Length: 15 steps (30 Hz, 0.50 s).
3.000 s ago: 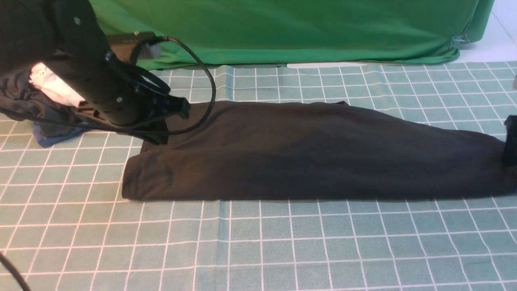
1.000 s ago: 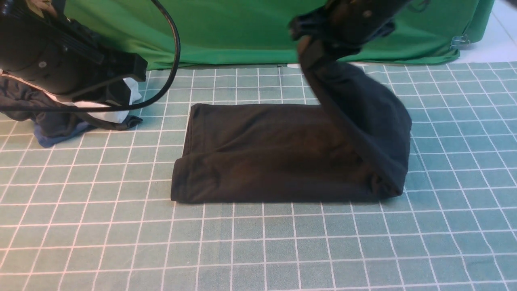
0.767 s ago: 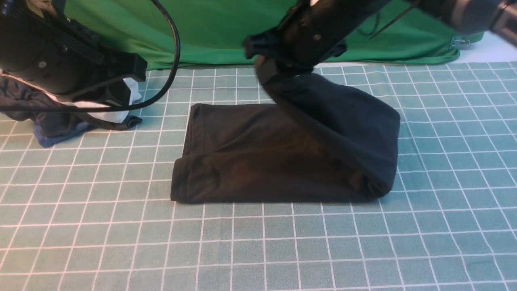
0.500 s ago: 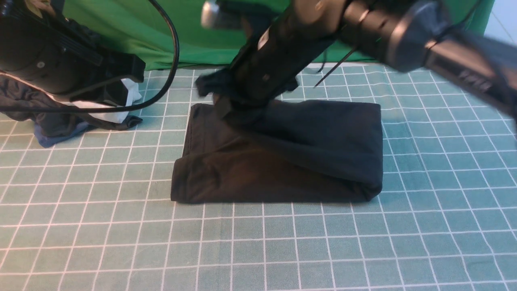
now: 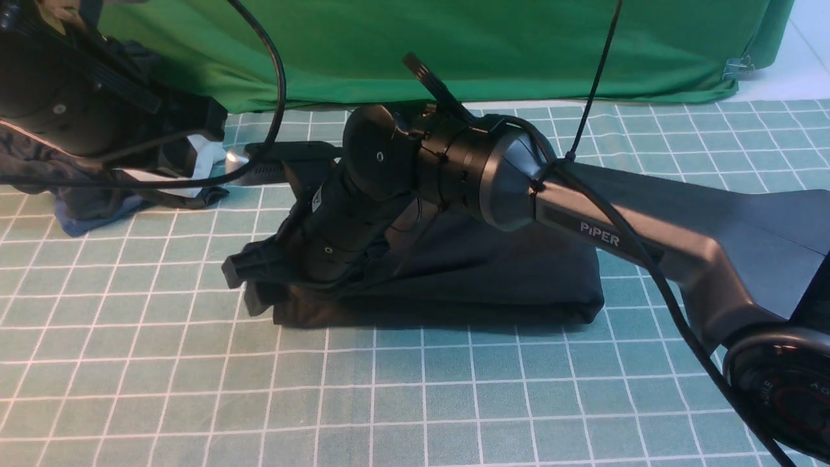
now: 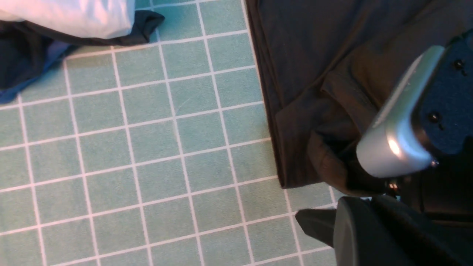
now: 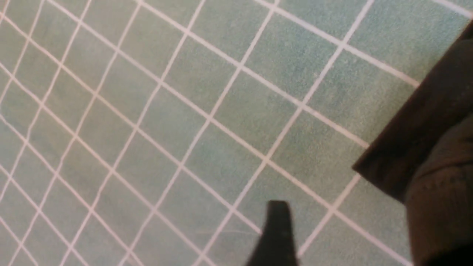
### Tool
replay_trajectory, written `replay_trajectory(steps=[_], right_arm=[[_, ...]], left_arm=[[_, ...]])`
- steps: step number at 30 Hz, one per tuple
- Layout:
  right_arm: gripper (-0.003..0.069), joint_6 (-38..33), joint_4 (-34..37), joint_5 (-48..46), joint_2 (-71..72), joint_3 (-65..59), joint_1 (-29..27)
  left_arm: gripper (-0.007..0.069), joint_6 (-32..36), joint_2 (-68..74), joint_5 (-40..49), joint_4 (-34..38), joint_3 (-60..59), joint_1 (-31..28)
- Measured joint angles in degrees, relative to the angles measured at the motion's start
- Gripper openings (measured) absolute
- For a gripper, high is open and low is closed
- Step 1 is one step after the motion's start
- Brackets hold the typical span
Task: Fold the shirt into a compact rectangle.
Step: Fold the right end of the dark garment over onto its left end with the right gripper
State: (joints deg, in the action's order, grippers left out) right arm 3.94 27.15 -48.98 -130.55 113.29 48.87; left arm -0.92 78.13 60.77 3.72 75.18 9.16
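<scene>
The shirt point(image 5: 512, 282) looks soft and limp, best pinched at its bunched left edge, where the right claw point(image 5: 240, 290) stands wide, empty.

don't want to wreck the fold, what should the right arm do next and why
Probably lift the right gripper straight up, clear of the shirt: its top layer lies folded across to the left edge and the jaws look parted, gripping nothing.

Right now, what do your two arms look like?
The right arm is a grey tapered link marked "PiPER" in white, ending in black cylindrical joints, with a thin black cable tied along it. The left arm is black, with a thick black cable looping off.
</scene>
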Motion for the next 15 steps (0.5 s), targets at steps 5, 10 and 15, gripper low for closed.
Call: replay_trajectory(steps=[5,10,15], right_arm=[[0.0577,-2.1,-0.7,-7.1,2.4,2.0,-1.9],[0.0494,-2.9,-2.9,-15.3,7.1,4.8,-5.7],[0.0416,-6.8,-10.0,-20.0,10.8,5.1,-7.8]], left_arm=[[0.0006,-2.4,0.0,0.6,-2.9,0.0,-0.8],[0.0006,-3.3,0.0,0.5,-1.8,0.0,-5.2],[0.0006,-1.9,0.0,0.9,2.9,0.0,-9.2]])
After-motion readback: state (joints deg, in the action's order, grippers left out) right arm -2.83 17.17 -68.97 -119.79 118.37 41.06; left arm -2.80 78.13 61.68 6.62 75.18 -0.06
